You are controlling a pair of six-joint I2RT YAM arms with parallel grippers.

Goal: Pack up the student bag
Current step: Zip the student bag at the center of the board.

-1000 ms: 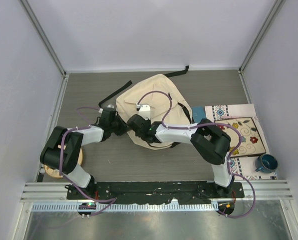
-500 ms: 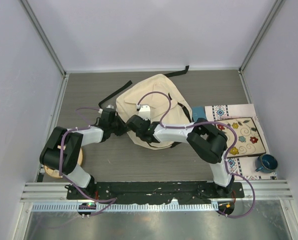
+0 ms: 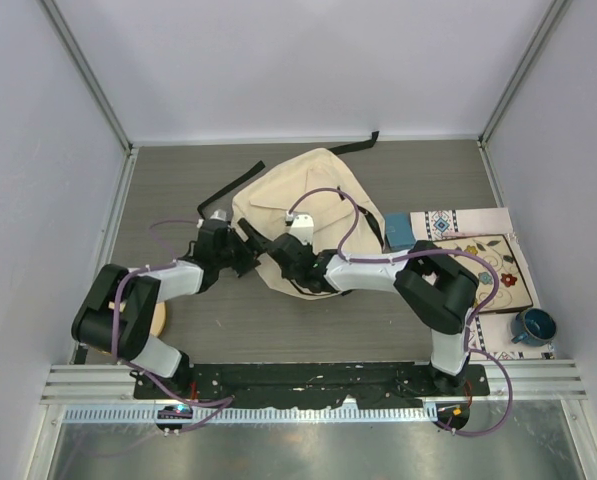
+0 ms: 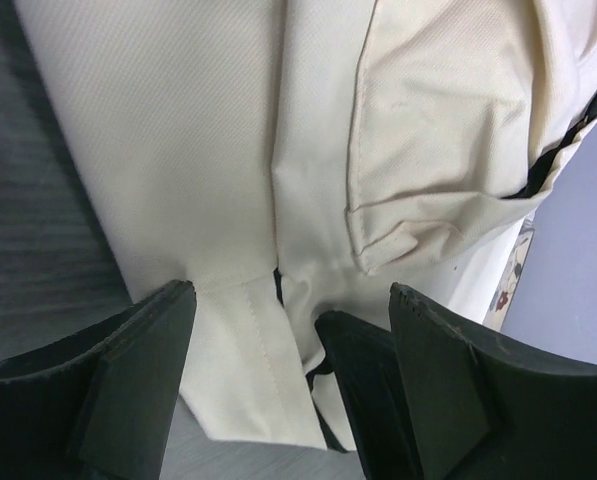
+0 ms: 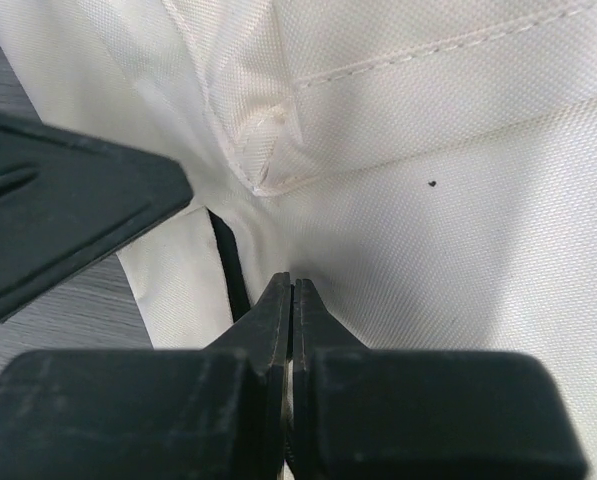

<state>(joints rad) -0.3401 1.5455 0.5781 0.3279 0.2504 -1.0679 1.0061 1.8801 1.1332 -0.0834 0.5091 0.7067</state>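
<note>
The left arm bends back from its base to an elbow far out on the left, then stretches its forearm inward toward the middle. The left gripper is at its end, with its two dark fingers spread wide apart. The right arm rises to a high elbow on the right and reaches leftward. The right gripper lies just beside the left one, its fingers pressed flat together, tip against tip

One bag, one mug
</note>
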